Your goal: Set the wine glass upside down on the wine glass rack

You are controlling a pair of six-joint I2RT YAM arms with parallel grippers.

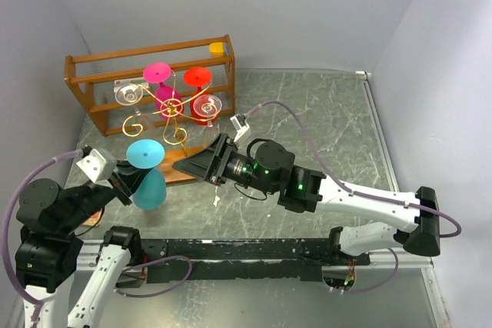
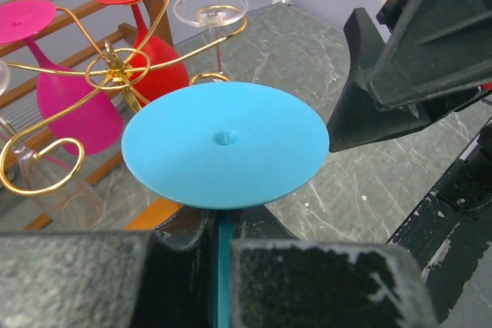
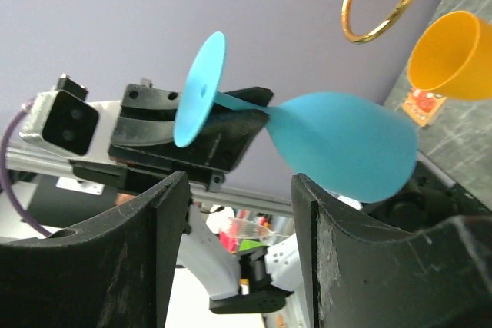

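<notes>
Wine glass (image 1: 148,176) clamped by left end effector (image 1: 131,180); right end effector (image 1: 184,165) apart; grey marbled table (image 1: 330,120), lilac walls (image 1: 254,5).

Wooden crate (image 1: 146,53) at table (image 1: 330,128) rear; pink glass (image 1: 157,73), red glass (image 1: 197,76) before it.

Robot lab cell, prob.; plain lilac walls (image 1: 254,5) box in marbled tabletop (image 1: 330,120); blk mounting rail (image 1: 254,250) w/ loose cables (image 1: 286,104).
</notes>
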